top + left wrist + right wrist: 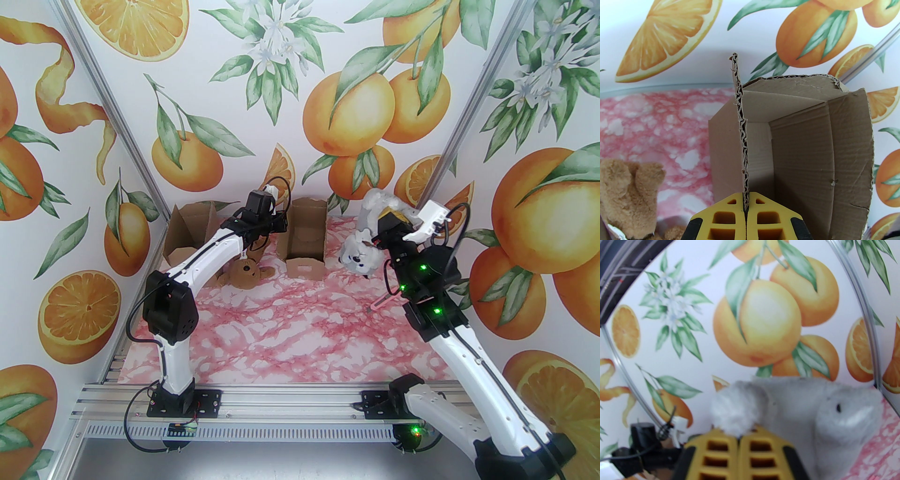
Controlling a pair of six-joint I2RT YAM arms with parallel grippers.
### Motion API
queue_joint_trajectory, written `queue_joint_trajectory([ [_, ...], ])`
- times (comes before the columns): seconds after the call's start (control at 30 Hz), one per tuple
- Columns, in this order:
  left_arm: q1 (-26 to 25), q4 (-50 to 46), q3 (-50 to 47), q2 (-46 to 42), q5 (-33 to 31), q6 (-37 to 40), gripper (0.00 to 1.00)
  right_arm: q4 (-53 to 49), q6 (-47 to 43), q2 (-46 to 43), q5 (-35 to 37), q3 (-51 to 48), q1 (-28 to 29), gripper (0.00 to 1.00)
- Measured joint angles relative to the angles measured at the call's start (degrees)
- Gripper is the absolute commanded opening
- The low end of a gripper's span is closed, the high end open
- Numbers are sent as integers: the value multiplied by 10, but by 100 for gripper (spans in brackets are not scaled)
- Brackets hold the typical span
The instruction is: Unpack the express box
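Cardboard, corrugated and ragged-edged, forms the open box (304, 239) at the middle of the table's (300, 337) far edge. The left gripper (745, 208) is clamped shut on its thin flap (740, 121), and a steady hold seems best so the light box does not tip. Just right of it the right gripper (739, 436), also closed, pinches a grey plush toy (811, 408) by a soft white tuft that could slip; a brown teddy (246, 272) lies left.
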Motion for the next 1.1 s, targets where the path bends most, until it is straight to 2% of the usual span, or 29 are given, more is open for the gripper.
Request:
queue_joint_trajectory([
  [0.1, 2, -3, 0, 0, 3, -1, 0, -7, -2, 42, 2, -24, -8, 0],
  [0.3, 7, -8, 0, 1, 18, -12, 0, -27, -10, 186, 1, -53, -18, 0],
  [0.53, 9, -9, 0, 2, 24, -17, 0, -28, -15, 320, -6, -30, -20, 0],
  [0.6, 9, -9, 0, 2, 26, -21, 3, -28, -15, 354, -12, -7, -21, 0],
  [0.63, 9, -9, 0, 2, 28, -23, 8, -29, -14, 370, -13, 5, -21, 3],
  [0.67, 9, -9, 0, 2, 29, -24, 12, -29, -13, 380, -13, 14, -21, 14],
  [0.73, 9, -9, 0, 2, 33, -27, 25, -30, -12, 389, -12, 25, -21, 28],
  [0.83, 9, -7, 0, 2, 39, -27, 38, -35, -11, 391, -10, 38, -22, 62],
  [0.87, 9, -7, 0, 2, 41, -26, 44, -36, -12, 391, -8, 43, -23, 70],
  [0.97, 9, -5, 0, 2, 50, -23, 61, -38, -20, 389, 2, 53, -24, 85],
  [1.1, 8, 10, -5, -7, 52, 1, 71, -47, -33, 376, 18, 53, -24, 99],
])
